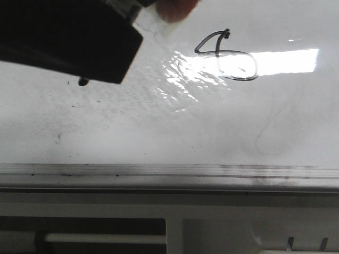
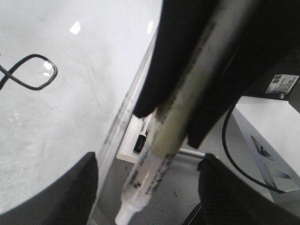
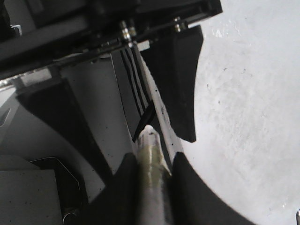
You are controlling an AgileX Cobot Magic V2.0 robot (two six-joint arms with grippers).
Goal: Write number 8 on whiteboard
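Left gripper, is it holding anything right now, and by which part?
No, the left gripper is open around the end of a white marker held by the right gripper.

Glossy whiteboard (image 1: 106, 132) bears the number 8 (image 1: 226, 57), perhaps smudged.

Glossy whiteboard (image 1: 106, 127), grey metal rail (image 1: 159, 173)

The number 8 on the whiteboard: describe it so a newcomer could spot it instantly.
Start at the whiteboard, glossy white above its grey edge rail, and find the bright bar of glare at upper right. The number 8 overlaps that glare's left end: a thin black line in two joined loops, lying sideways. The faint grey curved smear below it is only erased residue.
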